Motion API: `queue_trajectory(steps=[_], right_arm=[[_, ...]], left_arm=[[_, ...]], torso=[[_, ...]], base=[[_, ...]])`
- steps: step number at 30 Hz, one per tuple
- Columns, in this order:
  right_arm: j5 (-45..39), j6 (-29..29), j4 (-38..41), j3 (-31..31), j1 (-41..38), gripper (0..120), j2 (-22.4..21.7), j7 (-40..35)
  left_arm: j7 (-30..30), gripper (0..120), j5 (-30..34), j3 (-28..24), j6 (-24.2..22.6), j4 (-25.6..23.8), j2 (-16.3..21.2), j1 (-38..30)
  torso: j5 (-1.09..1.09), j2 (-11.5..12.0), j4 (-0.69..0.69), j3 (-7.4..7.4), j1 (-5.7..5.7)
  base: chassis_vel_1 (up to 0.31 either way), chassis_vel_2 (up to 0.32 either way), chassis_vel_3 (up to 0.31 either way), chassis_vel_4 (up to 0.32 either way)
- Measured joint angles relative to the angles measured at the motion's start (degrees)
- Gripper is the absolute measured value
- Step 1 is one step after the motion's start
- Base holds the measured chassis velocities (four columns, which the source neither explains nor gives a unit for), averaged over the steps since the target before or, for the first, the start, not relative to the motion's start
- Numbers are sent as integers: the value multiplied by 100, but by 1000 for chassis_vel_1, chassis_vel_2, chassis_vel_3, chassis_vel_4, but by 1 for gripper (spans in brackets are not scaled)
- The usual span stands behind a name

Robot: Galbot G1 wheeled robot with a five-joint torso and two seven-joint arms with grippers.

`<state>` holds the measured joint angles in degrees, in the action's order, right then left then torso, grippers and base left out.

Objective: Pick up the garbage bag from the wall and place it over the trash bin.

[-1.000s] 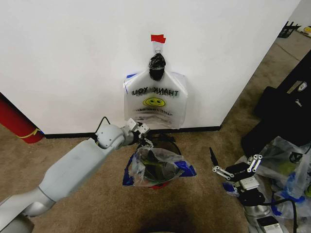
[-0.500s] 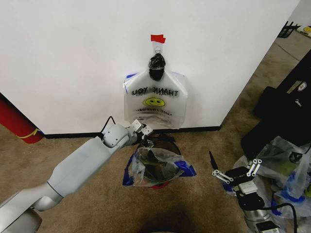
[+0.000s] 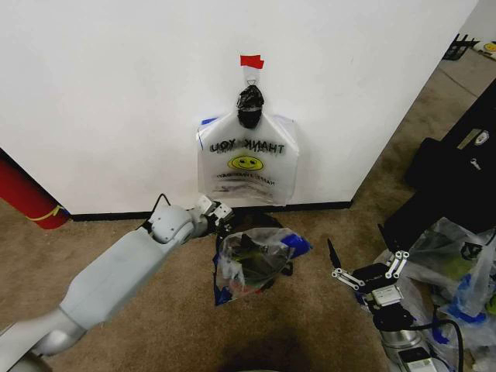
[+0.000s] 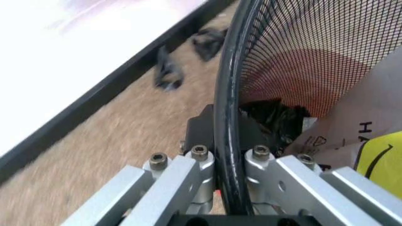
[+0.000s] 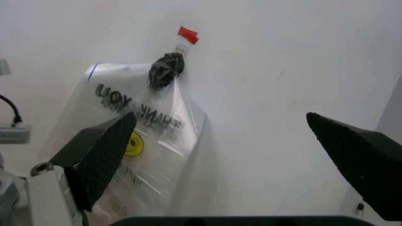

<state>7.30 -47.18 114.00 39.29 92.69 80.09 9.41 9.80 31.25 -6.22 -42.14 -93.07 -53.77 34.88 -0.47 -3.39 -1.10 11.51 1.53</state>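
Though half-hidden under the garbage bag (image 3: 252,263) — the trash bin (image 4: 295,61), rim clamped in left gripper (image 4: 227,162); right gripper (image 5: 226,160) spread wide.

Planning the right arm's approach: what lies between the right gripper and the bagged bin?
In the head view, bare brown carpet lies between the open right gripper and the trash bin, which wears the garbage bag.
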Motion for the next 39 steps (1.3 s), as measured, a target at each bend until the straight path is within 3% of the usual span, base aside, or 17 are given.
queue_trajectory(steps=[6,8,11,12,13,16,19,25,29,31,33,39], right_arm=[[70,0,-52,-77,-82,100,38,2],[97,0,-71,-116,-101,100,61,7],[137,0,-152,-182,-151,100,102,24],[143,1,-172,-191,-168,100,110,27],[143,1,-172,-191,-168,100,110,27],[147,1,-240,-197,-219,100,155,29],[152,1,-292,-221,-272,100,148,31],[142,2,-371,-227,-325,100,37,25],[113,4,-399,-175,-333,100,-48,-29],[110,4,-399,-170,-330,100,-59,-42],[106,4,-400,-157,-312,100,-93,-76],[108,4,-402,-145,-306,100,-100,-87]], left_arm=[[-1457,0,1246,776,14,-808,141,1123],[-2221,0,1859,1047,6,-1142,139,1511],[-4029,0,3485,1439,3,-1782,12,2118],[-4363,0,3767,1515,13,-1906,-39,2249],[-4363,0,3767,1515,13,-1906,-39,2249],[-5492,0,4542,1648,318,-2369,-263,2719],[-6024,0,4814,1689,577,-2673,-419,3012],[-6377,0,4522,1762,1295,-3110,-963,3593],[-6172,0,3233,1772,1810,-2970,-1508,3920],[-6124,0,3000,1771,1866,-2928,-1582,3955],[-5992,0,2321,1745,1999,-2828,-1828,4074],[-5965,0,2015,1691,2000,-2756,-2184,4212]], torso=[[1,0,1,0,0],[0,0,2,0,0],[4,0,1,0,0],[3,0,0,0,0],[3,0,0,0,0],[0,0,-3,0,-1],[5,0,0,0,-1],[4,0,0,0,-1],[3,0,-1,0,0],[2,0,0,0,-1],[3,0,1,0,-1],[3,0,0,0,-1]], base=[[0,0,0,0],[0,0,0,0],[0,0,0,0],[0,0,0,0],[0,0,0,0],[0,0,0,0],[0,0,0,0],[0,0,0,0],[0,0,0,0],[0,0,0,0],[0,0,0,0],[0,0,0,0]])
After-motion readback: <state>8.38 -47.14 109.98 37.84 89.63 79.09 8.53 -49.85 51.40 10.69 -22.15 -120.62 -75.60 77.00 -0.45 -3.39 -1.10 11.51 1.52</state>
